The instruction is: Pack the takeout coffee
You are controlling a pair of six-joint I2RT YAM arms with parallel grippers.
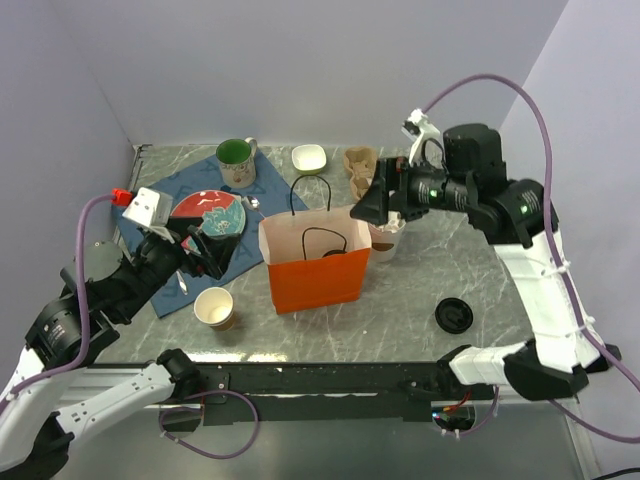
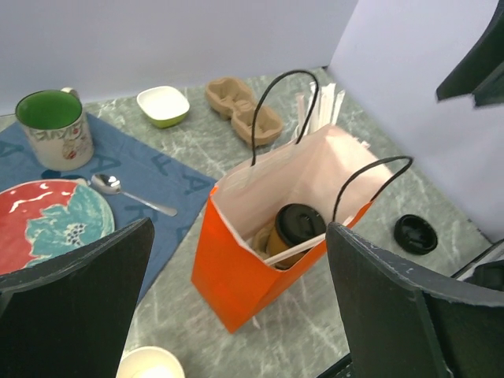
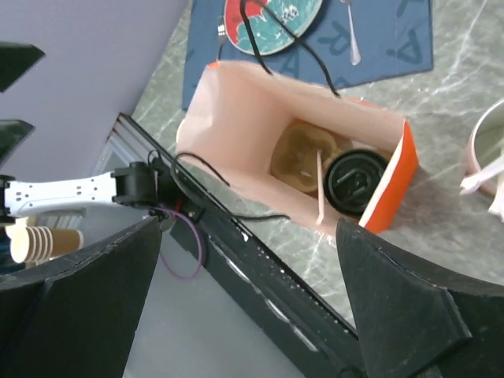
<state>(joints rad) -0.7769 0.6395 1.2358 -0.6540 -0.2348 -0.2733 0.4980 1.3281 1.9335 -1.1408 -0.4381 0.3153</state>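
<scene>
The takeout coffee (image 2: 298, 228), a brown paper cup with a black lid, stands inside the orange paper bag (image 1: 317, 272). It also shows in the right wrist view (image 3: 354, 181), next to a brown cardboard piece and a thin wooden stick. My right gripper (image 1: 372, 207) is open and empty, held above the bag's right rim. My left gripper (image 1: 205, 250) is open and empty, left of the bag over the blue mat. The bag shows in the left wrist view (image 2: 236, 276) and the right wrist view (image 3: 236, 118).
A lidless tan cup (image 1: 215, 308) stands front left. A loose black lid (image 1: 453, 315) lies front right. A red plate (image 1: 210, 212), green mug (image 1: 236, 160), spoon and blue mat (image 1: 240, 255) are at left. A white bowl (image 1: 309, 157), cardboard carrier (image 1: 360, 170) and cup of sticks (image 1: 385, 240) stand behind the bag.
</scene>
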